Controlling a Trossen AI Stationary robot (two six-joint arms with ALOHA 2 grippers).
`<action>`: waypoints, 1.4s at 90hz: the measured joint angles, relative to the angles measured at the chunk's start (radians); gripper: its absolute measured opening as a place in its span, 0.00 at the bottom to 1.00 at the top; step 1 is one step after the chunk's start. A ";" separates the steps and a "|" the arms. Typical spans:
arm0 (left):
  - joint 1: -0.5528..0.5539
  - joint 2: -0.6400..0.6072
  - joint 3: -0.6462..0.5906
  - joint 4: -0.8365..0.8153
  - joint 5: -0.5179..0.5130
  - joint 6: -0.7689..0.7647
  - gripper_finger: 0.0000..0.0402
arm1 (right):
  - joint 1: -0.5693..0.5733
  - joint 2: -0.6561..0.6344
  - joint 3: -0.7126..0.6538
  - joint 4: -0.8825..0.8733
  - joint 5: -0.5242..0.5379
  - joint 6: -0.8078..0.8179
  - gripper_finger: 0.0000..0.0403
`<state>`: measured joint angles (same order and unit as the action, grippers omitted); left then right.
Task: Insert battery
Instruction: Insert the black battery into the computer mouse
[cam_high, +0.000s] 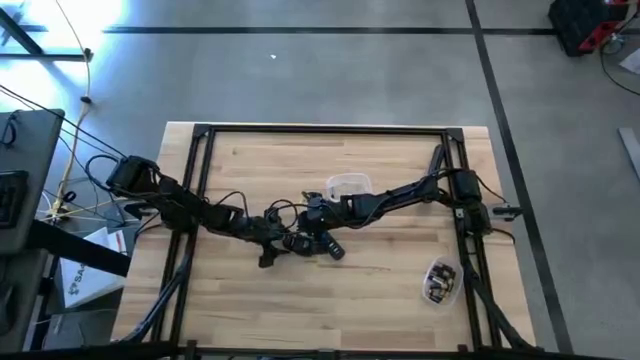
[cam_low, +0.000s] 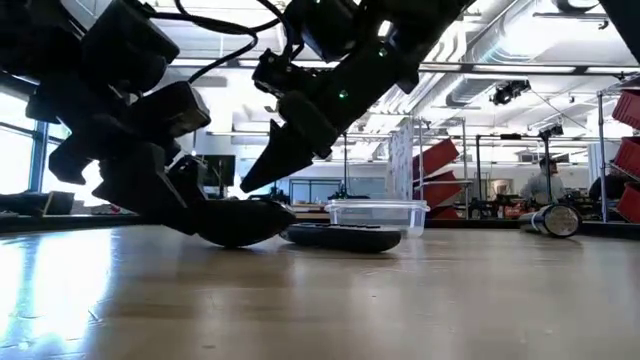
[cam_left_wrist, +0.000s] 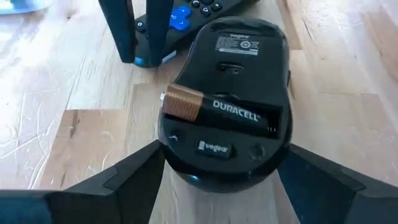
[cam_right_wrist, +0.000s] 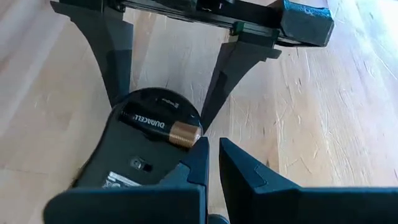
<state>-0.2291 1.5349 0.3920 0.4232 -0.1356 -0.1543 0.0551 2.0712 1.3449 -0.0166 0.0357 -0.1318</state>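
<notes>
Now the battery (cam_left_wrist: 219, 112) lies in the bay of the upturned mouse (cam_left_wrist: 229, 99) at table centre, copper end raised, not yet seated. Left gripper (cam_left_wrist: 217, 171) straddles the mouse, spread, probably to steady it. Right gripper (cam_right_wrist: 212, 163), fingers nearly together and empty, is beside the copper end, likely to press it.

"DURACELL" was printed in white along the black body of the battery (cam_left_wrist: 217, 111), readable in both wrist views; the label on the upturned mouse (cam_left_wrist: 233, 68) was too small to read.
</notes>
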 joint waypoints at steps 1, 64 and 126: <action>0.000 0.000 0.000 0.000 0.000 0.000 0.70 | 0.000 0.000 0.000 -0.001 0.000 0.000 0.01; -0.001 -0.001 0.002 0.048 0.009 0.028 0.82 | 0.000 0.000 0.000 -0.002 -0.014 0.024 0.01; 0.000 0.057 0.002 0.114 -0.077 -0.009 0.79 | 0.000 0.000 -0.001 -0.003 -0.018 0.027 0.01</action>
<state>-0.2295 1.5921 0.3935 0.5368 -0.2131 -0.1634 0.0551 2.0712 1.3441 -0.0197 0.0177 -0.1043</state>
